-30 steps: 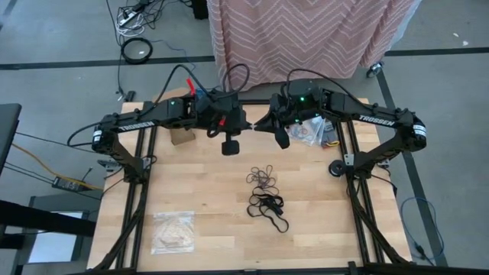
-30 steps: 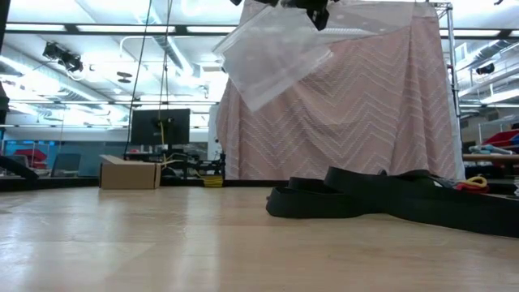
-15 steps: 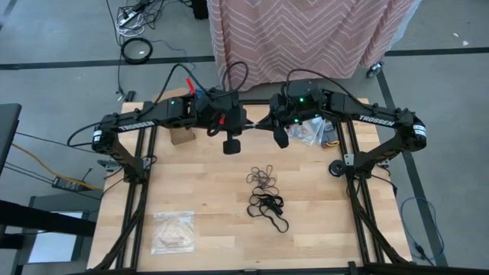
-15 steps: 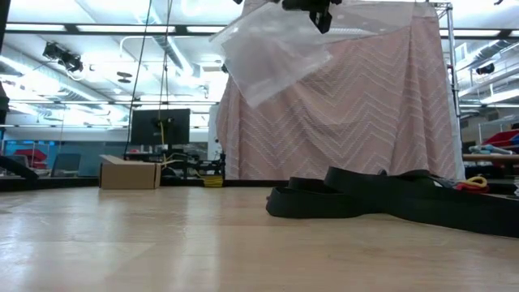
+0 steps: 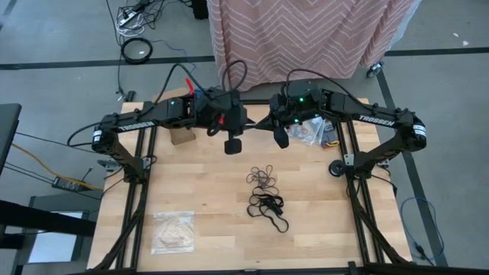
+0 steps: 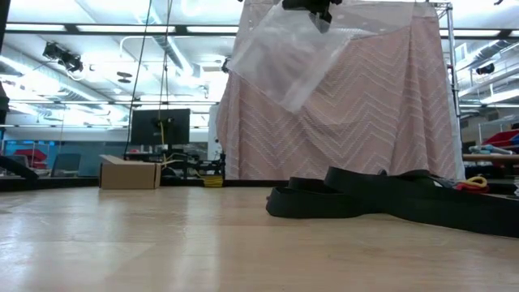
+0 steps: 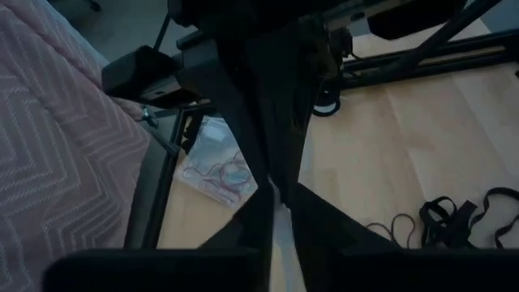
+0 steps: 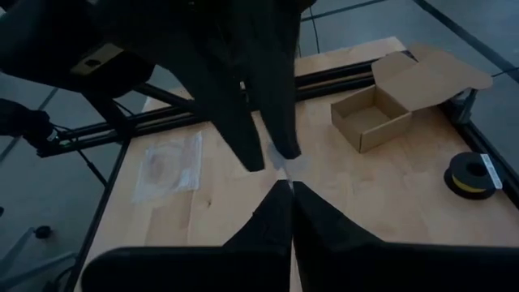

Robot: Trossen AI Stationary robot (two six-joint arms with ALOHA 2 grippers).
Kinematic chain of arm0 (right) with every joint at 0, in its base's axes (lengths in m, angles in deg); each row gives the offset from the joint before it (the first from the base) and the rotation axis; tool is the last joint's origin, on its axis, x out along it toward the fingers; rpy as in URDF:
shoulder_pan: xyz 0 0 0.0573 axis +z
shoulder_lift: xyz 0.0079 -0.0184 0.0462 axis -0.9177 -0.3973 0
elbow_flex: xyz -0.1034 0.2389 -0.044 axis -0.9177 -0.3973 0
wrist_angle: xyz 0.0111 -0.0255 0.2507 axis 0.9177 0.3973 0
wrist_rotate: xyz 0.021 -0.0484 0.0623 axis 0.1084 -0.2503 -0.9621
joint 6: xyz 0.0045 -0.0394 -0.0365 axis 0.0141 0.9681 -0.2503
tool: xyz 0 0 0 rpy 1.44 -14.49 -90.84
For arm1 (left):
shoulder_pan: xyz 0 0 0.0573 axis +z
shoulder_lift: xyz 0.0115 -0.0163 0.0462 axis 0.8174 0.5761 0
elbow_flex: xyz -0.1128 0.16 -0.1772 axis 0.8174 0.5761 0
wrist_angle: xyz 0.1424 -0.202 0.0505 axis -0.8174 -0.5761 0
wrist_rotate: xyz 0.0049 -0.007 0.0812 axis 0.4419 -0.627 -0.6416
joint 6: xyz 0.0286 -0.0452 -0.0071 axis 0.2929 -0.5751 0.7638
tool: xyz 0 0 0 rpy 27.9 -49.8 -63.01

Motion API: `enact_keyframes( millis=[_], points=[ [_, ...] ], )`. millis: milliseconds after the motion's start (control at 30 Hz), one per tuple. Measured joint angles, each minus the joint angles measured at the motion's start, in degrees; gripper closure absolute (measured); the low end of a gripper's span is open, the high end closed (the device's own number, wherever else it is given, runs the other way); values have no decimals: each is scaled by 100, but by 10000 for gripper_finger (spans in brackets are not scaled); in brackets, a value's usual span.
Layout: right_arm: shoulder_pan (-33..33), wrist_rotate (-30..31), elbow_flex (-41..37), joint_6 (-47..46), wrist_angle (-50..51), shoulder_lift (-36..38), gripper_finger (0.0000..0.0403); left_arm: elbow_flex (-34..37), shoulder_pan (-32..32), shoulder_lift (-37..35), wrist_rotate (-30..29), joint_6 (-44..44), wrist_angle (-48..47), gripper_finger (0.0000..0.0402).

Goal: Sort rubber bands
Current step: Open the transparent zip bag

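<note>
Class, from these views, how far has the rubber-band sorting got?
Done: bagged bands at the near-left and far-right corners.
In hand: the right gripper holds a clear plastic bag aloft.
Left: loose tan and black rubber bands on the wooden table.

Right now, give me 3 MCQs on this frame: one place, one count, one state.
1. Where does the small cardboard box sit?
A. far-left part of the table, under the left arm
B. near-right corner
C. table centre

2. How many clear plastic bags lie flat on the table?
A. none
B. two
C. four

3. The right gripper is:
A. wide open
B. shut
C. out of view

Answers:
1 A, the high view shows the box beneath the left arm.
2 B, one bag near the front-left, one bag with red bands at the far right; a third clear bag hangs in the air between the grippers.
3 B, its fingers meet in the right wrist view.
</note>
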Motion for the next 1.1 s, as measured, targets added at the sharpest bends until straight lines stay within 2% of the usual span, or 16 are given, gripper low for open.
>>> enact_keyframes(
  millis=[67,167,500,700,1000,1100],
  points=[
    [0,0,-2,4,2,0,403,0,0,0,12,6,-10,391],
    [0,-2,-2,10,2,0,403,0,2,0,14,10,-38,392],
    [0,-174,-2,-9,-75,0,403,0,81,-13,-15,10,-119,278],
    [-1,-164,-2,-43,-247,153,403,0,212,-222,-20,-190,-105,236],
    [-44,-201,-2,-41,-289,149,403,0,383,-173,969,-605,-78,229],
    [-44,-203,-2,-41,-289,149,403,51,387,-157,1076,-617,-36,229]
  ],
)
